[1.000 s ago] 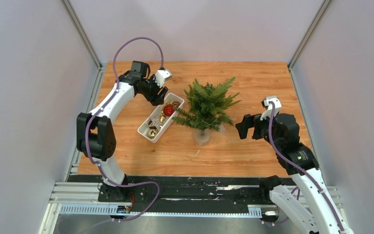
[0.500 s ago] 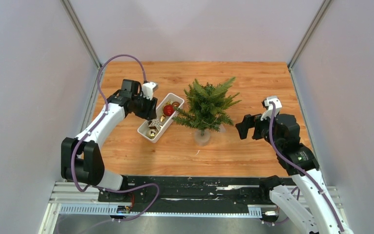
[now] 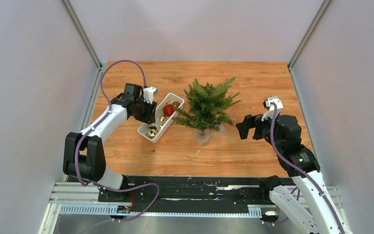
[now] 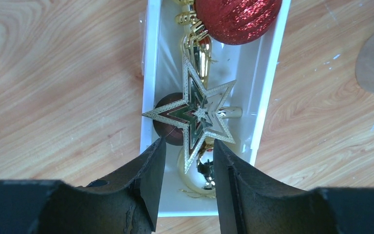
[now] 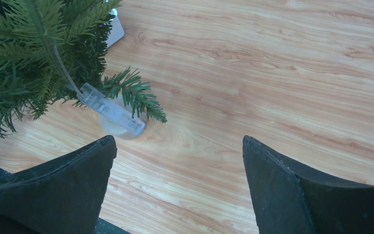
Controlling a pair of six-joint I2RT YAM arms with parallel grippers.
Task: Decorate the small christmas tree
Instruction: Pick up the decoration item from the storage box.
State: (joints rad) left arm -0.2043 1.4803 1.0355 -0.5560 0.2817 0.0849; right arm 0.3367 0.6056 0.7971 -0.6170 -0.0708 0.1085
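Dropping down from over the far end of the white tray (image 4: pixel 147 58) a second ago, the left gripper (image 4: pixel 185 161) now straddles the silver star's (image 4: pixel 199 114) lower tip, fingers narrowed but apparently not pinching yet. The right gripper (image 5: pixel 177 141) stays spread wide and empty, beside the small christmas tree (image 3: pixel 207 105) standing mid-table. Tray's just left of the tree: red glitter ball (image 4: pixel 236 17), star, brown ball (image 4: pixel 168 122), gold bauble (image 4: pixel 195 178).

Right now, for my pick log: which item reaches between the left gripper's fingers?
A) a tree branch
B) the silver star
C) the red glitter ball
B: in the left wrist view the silver star pokes its lower tip between the fingers of the left gripper.
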